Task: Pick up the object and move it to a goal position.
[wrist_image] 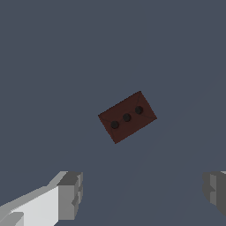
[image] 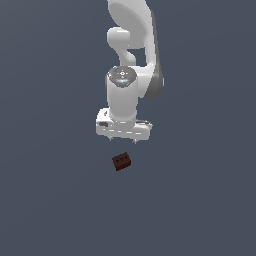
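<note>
You have a flat, featureless slate-grey floor (image: 50, 200) filling both views, and it is the widest thing in the scene. Above it in the exterior view you see the glossy white jointed robot arm (image: 131, 60) coming down from the top edge, its rounded links stacked over a thick wrist cylinder with a grey disc on top. Under that wrist sits the white bar-shaped gripper (image: 122, 140), its broad body turned level and pointing down at the floor. In the wrist view you can see the grey blocky fingertips (wrist_image: 70, 194) standing wide apart near opposite edges of the picture, with nothing between them, so the claw is spread and holds nothing. In the exterior view the fingertips are only tiny nubs under the bar, so you can barely make them out there. The small dark red-brown brick (wrist_image: 127, 117) lies on the floor, apart from the gripper; in the exterior view it shows just below the gripper bar. In the wrist view its long side runs askew, and you can count three small dark round holes in a row along its upper face.
</note>
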Motion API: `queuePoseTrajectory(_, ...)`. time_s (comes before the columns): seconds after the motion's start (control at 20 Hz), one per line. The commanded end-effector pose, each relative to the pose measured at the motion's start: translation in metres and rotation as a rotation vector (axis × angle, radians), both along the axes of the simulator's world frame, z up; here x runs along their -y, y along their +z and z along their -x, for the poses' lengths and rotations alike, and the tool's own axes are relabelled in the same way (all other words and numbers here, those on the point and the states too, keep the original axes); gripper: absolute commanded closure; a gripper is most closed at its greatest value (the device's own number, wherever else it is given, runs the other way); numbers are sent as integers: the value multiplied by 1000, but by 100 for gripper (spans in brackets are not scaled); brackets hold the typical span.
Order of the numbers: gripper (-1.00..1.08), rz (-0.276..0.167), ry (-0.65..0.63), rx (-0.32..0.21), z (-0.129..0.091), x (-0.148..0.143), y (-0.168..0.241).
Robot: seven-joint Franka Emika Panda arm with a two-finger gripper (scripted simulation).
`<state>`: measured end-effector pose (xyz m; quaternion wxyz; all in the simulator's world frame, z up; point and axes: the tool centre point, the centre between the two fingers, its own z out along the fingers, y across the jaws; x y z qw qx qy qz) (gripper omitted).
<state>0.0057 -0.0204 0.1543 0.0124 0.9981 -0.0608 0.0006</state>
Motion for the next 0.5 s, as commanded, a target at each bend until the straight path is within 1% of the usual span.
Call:
queuePoseTrajectory(0.0, -92, -3, -50, 0, -2, 0, -4)
queuePoseTrajectory(0.45, -92, -14, -298, 3, -12, 2, -22)
